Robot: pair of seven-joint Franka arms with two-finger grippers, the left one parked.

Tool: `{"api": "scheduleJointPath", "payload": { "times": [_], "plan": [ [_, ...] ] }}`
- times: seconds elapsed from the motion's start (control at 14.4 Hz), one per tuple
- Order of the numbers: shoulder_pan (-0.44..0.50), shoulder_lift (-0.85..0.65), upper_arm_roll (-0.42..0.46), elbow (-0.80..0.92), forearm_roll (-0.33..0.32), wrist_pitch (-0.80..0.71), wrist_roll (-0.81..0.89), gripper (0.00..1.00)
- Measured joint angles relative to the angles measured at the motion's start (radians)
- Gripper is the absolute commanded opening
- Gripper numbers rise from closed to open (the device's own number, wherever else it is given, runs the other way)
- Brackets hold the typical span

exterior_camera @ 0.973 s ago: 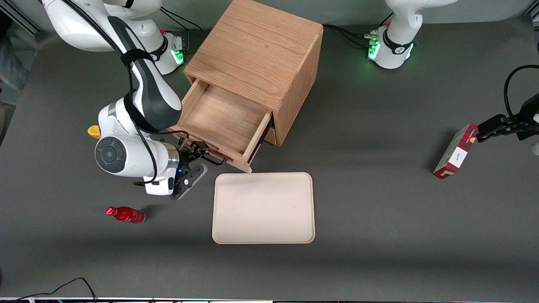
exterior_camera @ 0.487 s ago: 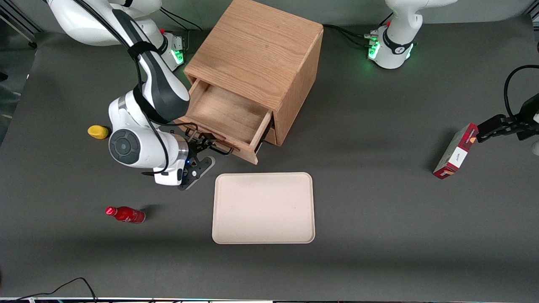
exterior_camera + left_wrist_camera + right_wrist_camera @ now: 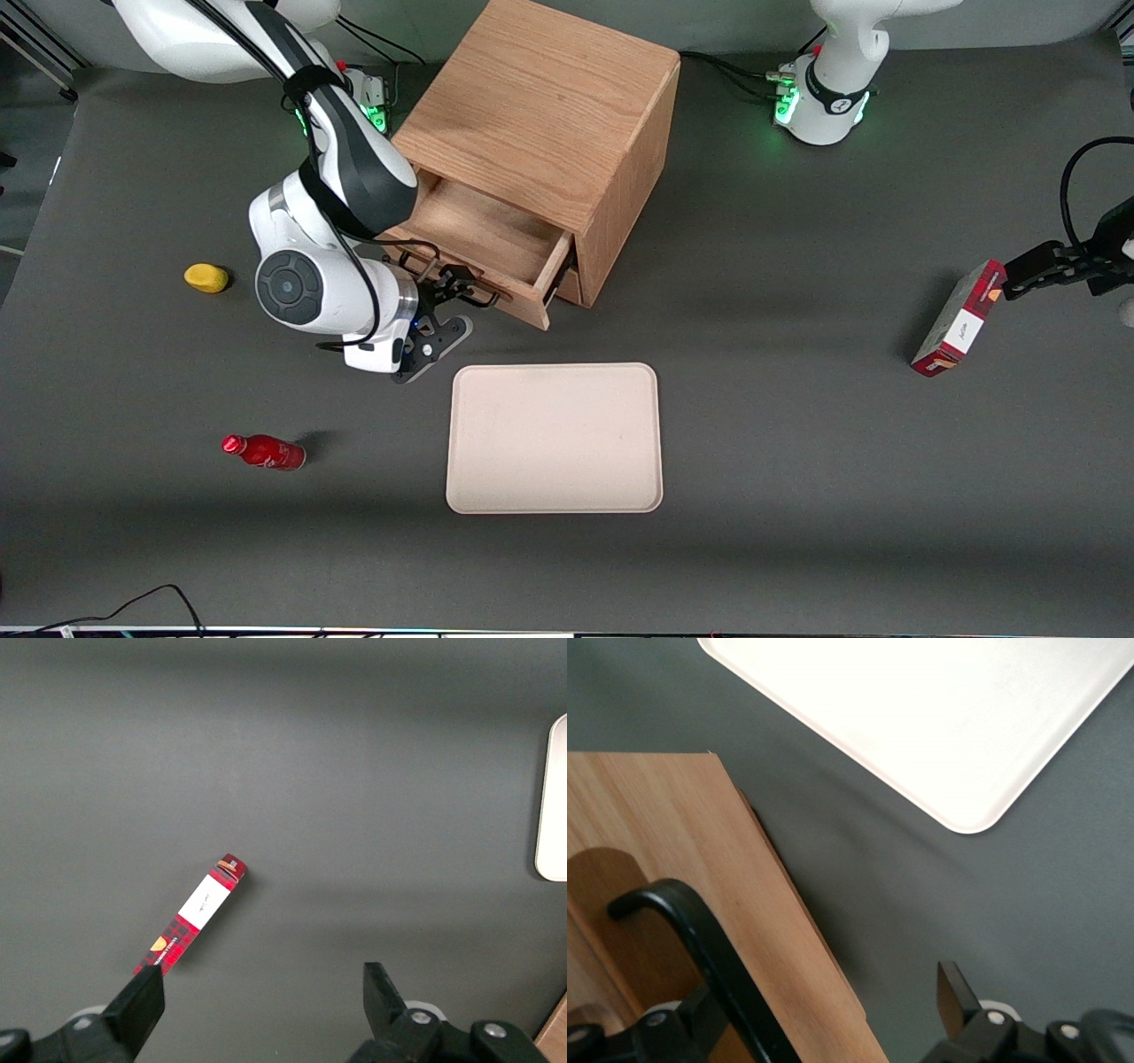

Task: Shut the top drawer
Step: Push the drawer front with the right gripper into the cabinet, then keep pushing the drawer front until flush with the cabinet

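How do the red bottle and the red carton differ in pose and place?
The red bottle lies flat toward the working arm's end; the red carton lies flat at an angle toward the parked arm's end. The bottle is round, the carton flat-sided. Both are red. The gripper is at the top drawer.

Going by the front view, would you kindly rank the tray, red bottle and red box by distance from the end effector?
End effector is at the top drawer handle.
1. Tray, just nearer the camera.
2. Red bottle, working arm's end.
3. Red box, parked arm's end.
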Motion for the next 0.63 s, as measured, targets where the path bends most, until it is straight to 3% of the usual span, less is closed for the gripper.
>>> {"api": "scheduleJointPath", "payload": {
  "times": [0.63],
  "plan": [
    [0.0, -0.025, 0.025, -0.038, -0.002, 0.001, 0.012, 1.0]
  ]
}}
